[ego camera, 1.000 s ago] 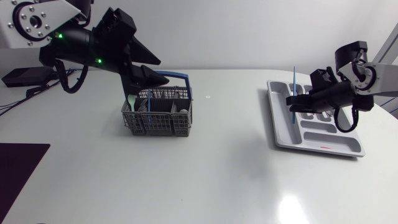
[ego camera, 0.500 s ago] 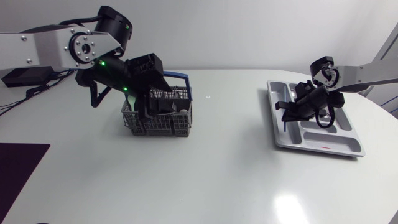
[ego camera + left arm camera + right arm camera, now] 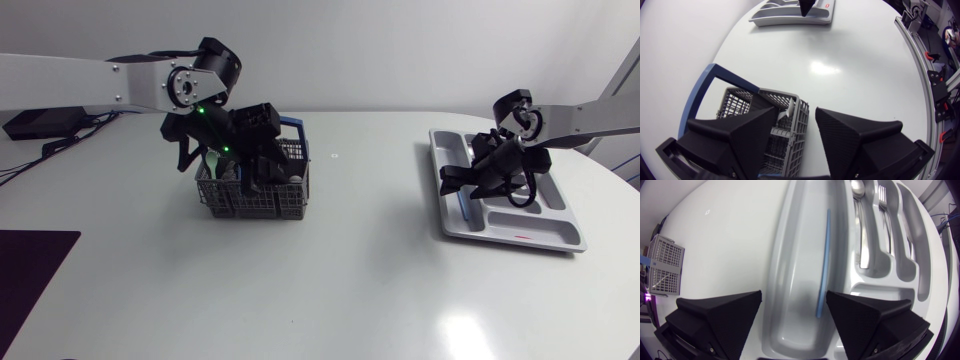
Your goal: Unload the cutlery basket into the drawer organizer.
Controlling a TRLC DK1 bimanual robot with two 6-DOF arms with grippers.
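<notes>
No readable txt, nos. or signs anywhere. Only mark: small red sticker (image 3: 522, 237) on the grey tray (image 3: 447, 222), at its near rim; print too small to make out.

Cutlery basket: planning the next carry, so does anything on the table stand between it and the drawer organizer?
Nothing visible: bare table lies between the cutlery basket and drawer organizer. Only the open right gripper hangs over its long compartment.

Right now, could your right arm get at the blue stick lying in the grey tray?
Probably yes: the right gripper hangs open right over the blue stick, which lies alone in the long compartment of the tray, nothing covering it.
</notes>
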